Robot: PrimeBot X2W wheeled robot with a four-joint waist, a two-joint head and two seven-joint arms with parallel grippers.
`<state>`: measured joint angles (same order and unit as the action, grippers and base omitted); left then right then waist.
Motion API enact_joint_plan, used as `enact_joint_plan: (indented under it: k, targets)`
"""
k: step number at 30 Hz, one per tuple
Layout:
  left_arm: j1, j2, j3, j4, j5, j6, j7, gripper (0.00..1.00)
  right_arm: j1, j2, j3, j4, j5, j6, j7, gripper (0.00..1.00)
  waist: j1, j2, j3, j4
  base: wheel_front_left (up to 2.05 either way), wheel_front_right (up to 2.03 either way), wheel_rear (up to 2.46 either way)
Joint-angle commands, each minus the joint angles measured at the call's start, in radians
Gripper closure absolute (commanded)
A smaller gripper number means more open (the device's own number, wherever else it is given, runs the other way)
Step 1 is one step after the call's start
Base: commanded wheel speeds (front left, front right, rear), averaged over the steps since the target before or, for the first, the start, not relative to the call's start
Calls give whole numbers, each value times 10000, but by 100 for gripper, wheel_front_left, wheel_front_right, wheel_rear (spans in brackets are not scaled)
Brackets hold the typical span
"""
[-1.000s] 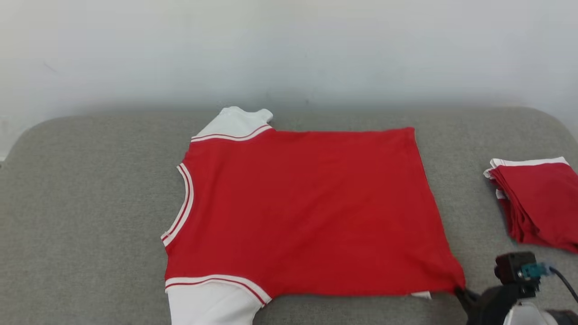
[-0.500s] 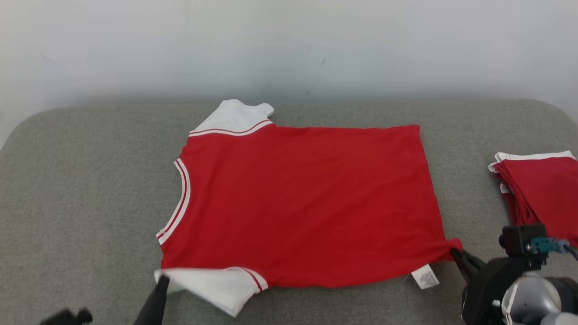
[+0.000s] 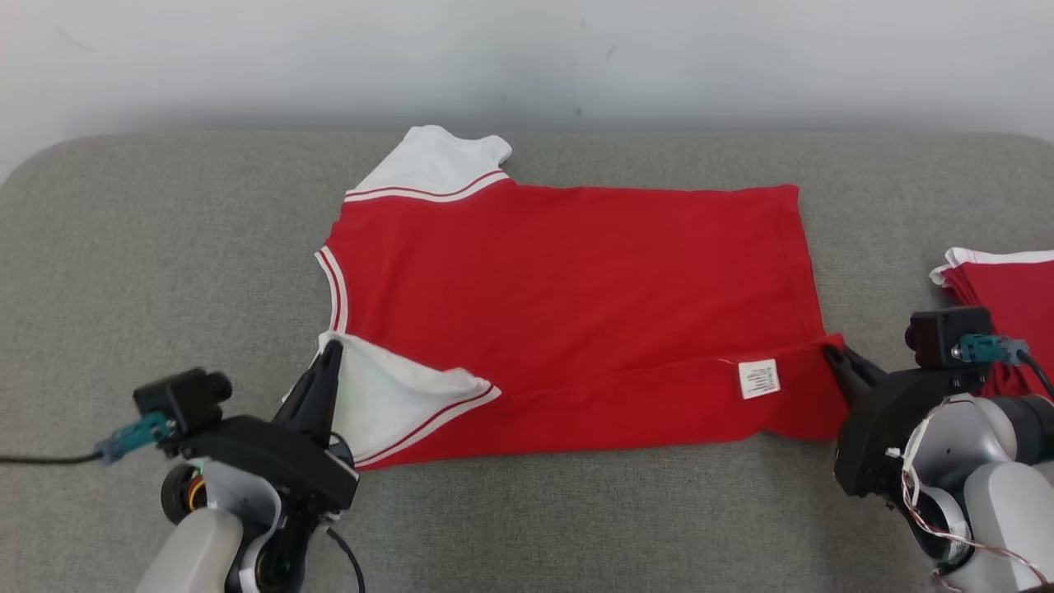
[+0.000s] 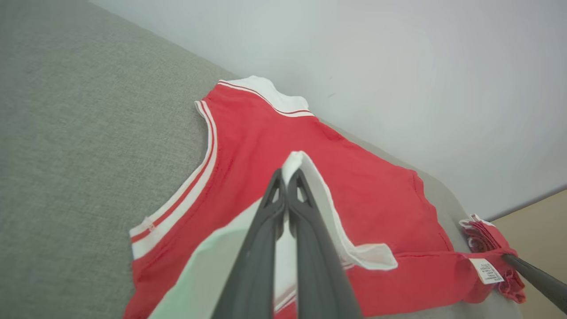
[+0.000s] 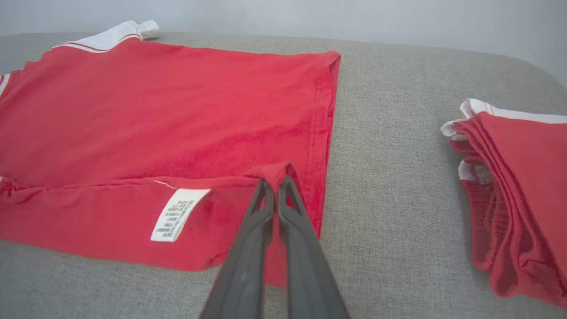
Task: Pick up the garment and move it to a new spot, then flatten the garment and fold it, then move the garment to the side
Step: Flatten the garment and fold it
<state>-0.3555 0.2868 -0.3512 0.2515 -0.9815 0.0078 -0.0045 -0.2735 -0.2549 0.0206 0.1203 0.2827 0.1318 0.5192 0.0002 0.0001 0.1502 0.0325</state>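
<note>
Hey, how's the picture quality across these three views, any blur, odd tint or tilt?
Head view: soft, even light, the red garment sharp, no glare. Left wrist view: scene tilted, the white sleeve close by the left gripper blurred and tinted green. Right wrist view: cloth crisp, but the label print is too soft to read.

Garment: body plain red; 2 sleeves white, each w/ white band + thin red line at seam. Neck trim: white w/ 1 red stripe. Label: white, dark print. Folded stack, cushion's right edge: red, white edging. Cushion: grey, fine woven fleck. Wall: pale grey-white, plain. Left gripper, right gripper: dark grey fingers, black bodies. Cams: black w/ teal plugs. Floor: tan.
</note>
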Motion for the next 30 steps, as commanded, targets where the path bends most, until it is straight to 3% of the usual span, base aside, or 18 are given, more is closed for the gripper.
enact_joint_plan:
  k: [1,10,30]
  targets:
    - [-423,-35,-159,365,283,-102,-79,100,-260,-48,67,242,-132,-20,-183,100,-2,-1,195,27,0,0,0]
    - [-1941,-349,-514,1850,1010,-520,-707,100,-876,-72,160,1084,-471,-20,-1015,100,-2,-1,681,9,0,0,0]
    - [-4002,-548,-944,3677,1687,-793,-1243,100,-1639,469,-270,2017,-961,-21,-1761,100,-2,-1,1384,-278,0,0,0]
